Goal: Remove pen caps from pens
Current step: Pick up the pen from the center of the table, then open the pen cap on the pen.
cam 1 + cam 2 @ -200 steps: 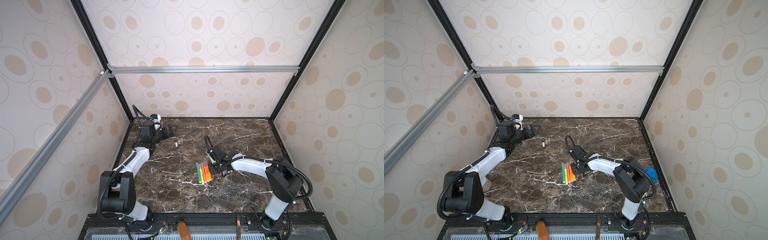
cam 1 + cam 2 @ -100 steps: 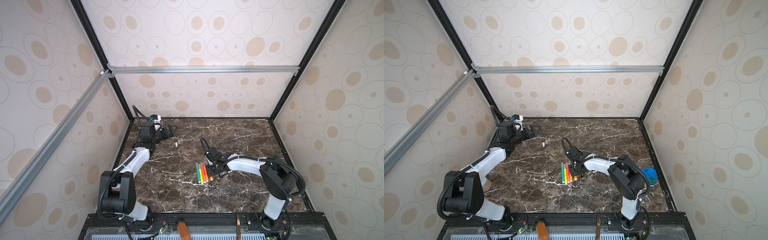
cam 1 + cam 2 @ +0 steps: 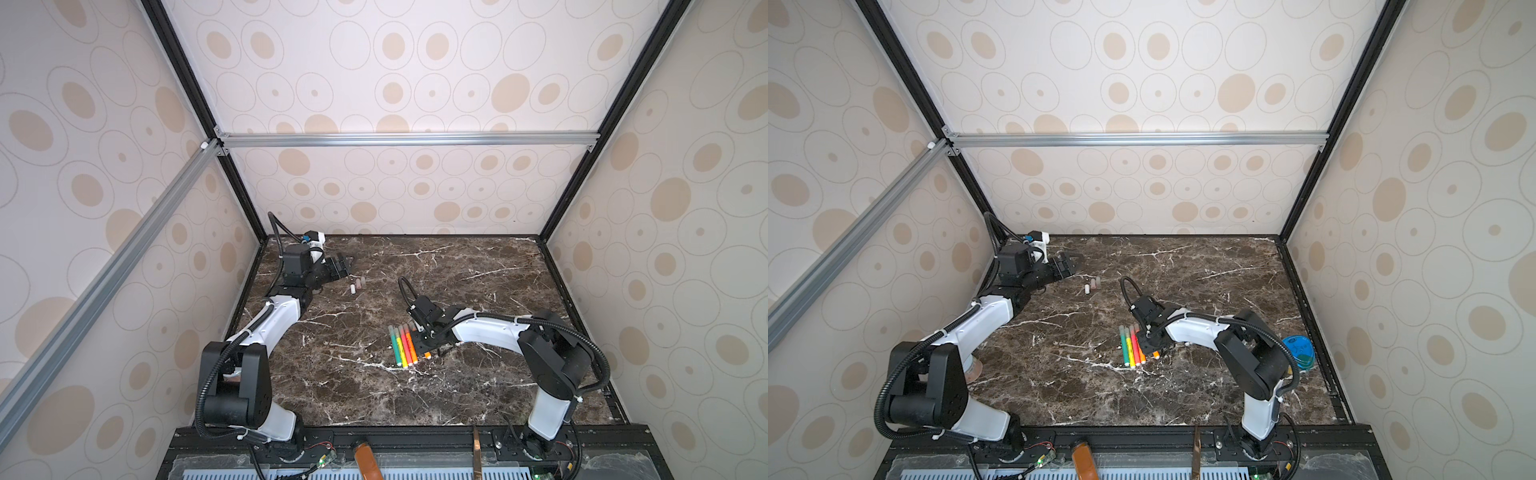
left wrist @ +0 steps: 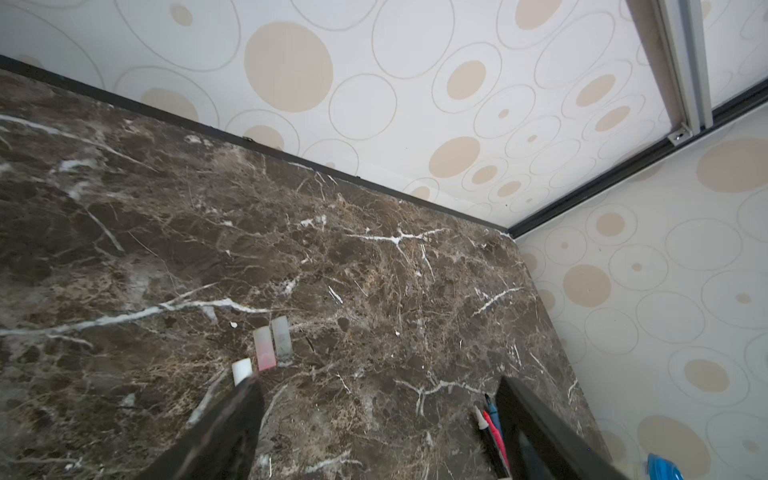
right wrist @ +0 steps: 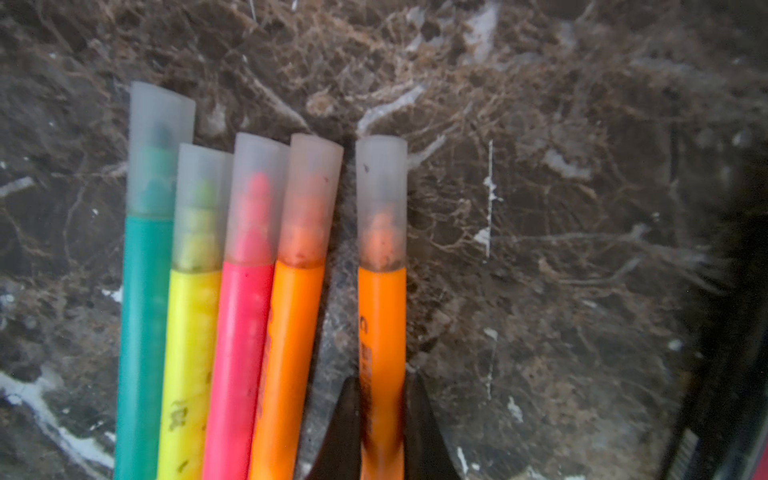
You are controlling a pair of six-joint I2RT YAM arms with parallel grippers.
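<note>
Container: a blue round dish (image 3: 1298,351) sits at the right edge of the marble table (image 3: 1059,386), behind the right arm's elbow. What it holds cannot be told.
Right gripper: the right gripper (image 5: 381,409) is clamped on the body of an orange pen (image 5: 381,316), one finger on each side, low over the table. Whether the pen is lifted off the surface cannot be told.
Held pen's cap: a pale translucent cap (image 5: 381,187) is on the end far from the fingers.
Row of pens: a green pen (image 5: 143,332), a yellow pen (image 5: 189,353), a pink pen (image 5: 237,353) and a second orange pen (image 5: 286,353) lie flat, side by side and touching, all capped. A narrow gap parts them from the held pen.
Long axis: in both top views all five run parallel near the table's middle, roughly front to back. Their capped ends point toward the back wall.
Loose caps: three loose caps (image 3: 357,285) lie flat near the back-left part of the table, two touching side by side and the third just beside them.
Left gripper: the left gripper (image 4: 376,380) is spread wide with nothing between its fingers. It is near the loose caps and well apart from the row.
More pens: a blue and a red one (image 4: 492,419) show beside a finger in the left wrist view, mostly hidden.
</note>
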